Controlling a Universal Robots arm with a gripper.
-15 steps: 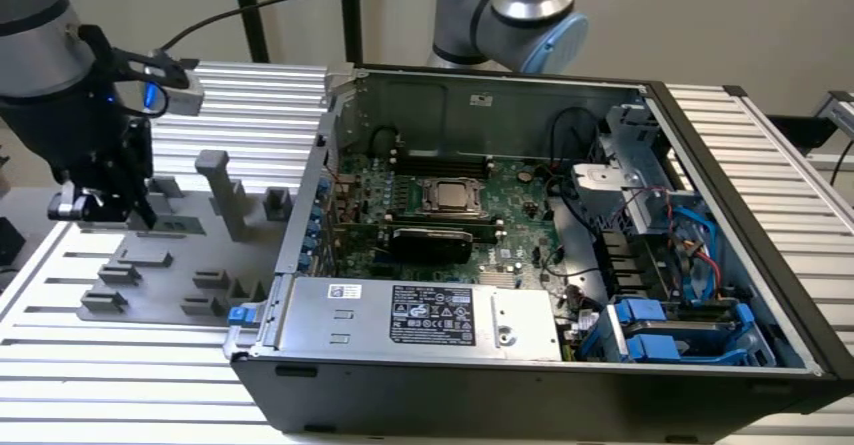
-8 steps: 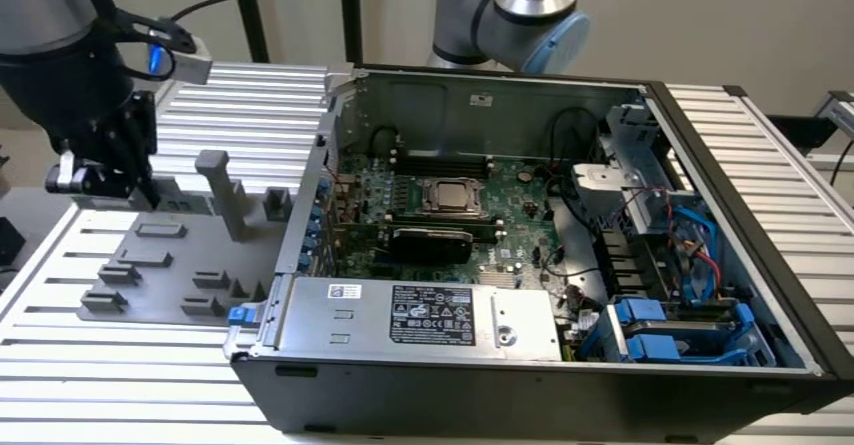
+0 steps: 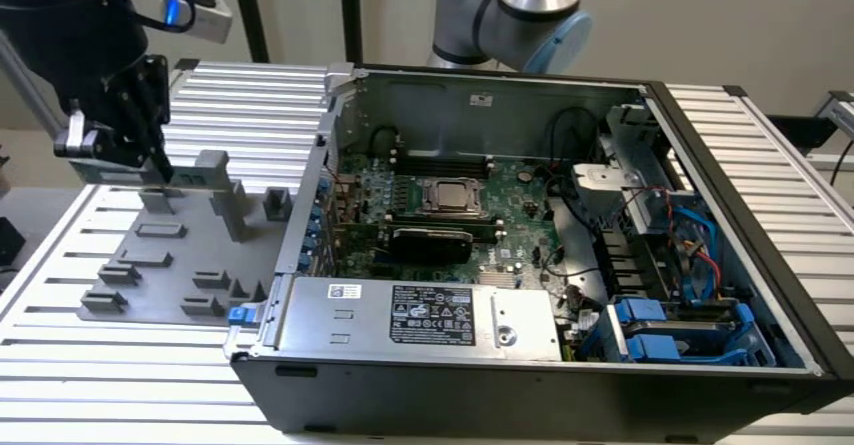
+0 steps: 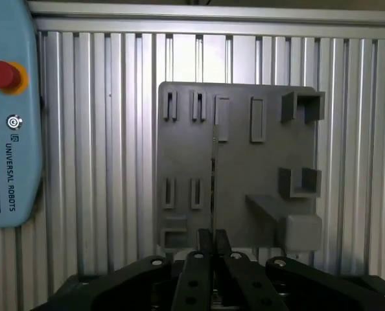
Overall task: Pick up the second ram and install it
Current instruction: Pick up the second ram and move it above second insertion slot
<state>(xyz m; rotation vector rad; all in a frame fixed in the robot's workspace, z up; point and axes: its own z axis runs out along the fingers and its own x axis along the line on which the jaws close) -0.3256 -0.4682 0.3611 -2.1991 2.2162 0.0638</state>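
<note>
Gripper [image 4: 212, 249] fingers are closed to a thin gap on the second ram [image 4: 212, 188] — a narrow strip seen edge-on, projecting from the fingertips over the grey fixture plate [image 4: 244, 168]. Whether the strip touches the plate cannot be told. The plate lies on the slatted aluminium bench [image 3: 80, 365] beside the open computer case [image 3: 534, 395] — the gripper is at the plate's far edge.

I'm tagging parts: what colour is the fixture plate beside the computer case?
The fixture plate is plain grey, clearest in the wrist view.
</note>
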